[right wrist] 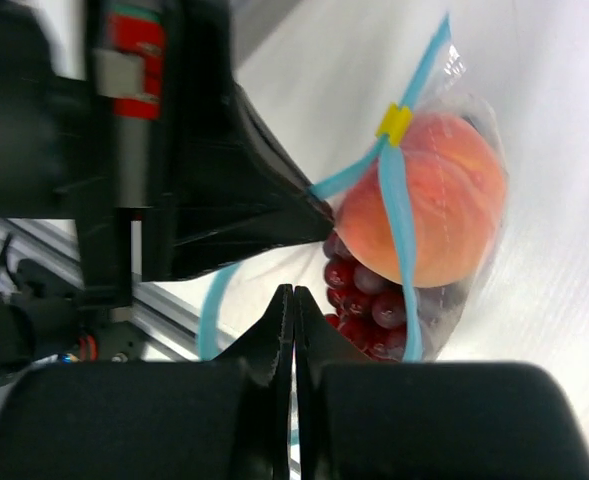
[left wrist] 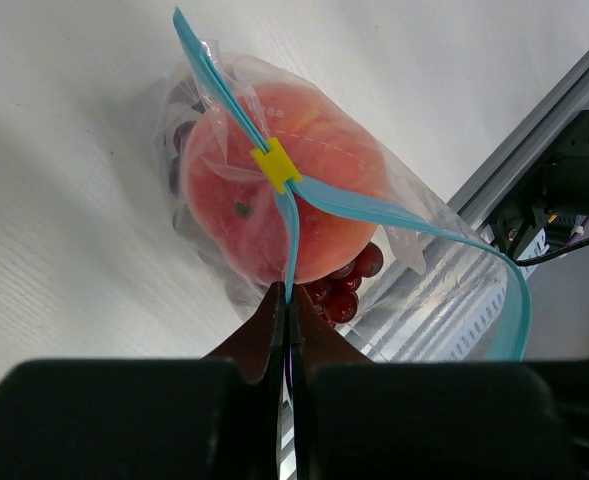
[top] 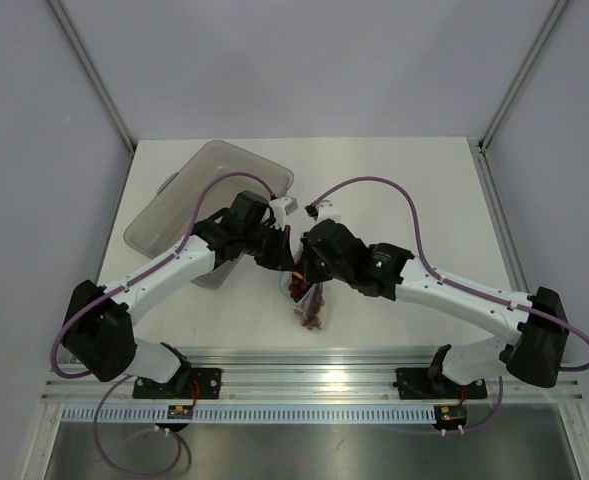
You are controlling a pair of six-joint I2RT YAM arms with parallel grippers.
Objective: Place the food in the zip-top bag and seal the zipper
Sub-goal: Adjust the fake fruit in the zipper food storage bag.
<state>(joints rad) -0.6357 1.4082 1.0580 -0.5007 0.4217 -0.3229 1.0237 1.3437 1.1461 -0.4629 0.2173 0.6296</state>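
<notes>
Bag with the peach and grapes inside is held up above the table. Its zipper strip is pinched in the closed left gripper; the right gripper is clamped shut too, but on what can't be told. The plastic is likely floppy and slippery and the fruit easily bruised, so it's best grabbed by the stiffer strip.

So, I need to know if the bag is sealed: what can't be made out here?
Top view: the mouth of the zip-top bag sticks out open in front of the grippers, which hide the rest of it.
Left wrist view: the zipper disappears into the shut left gripper and behind its body, so its near end is hidden.
Right wrist view: the shut right gripper hides with its own fingers whether it pinches the strip.
</notes>
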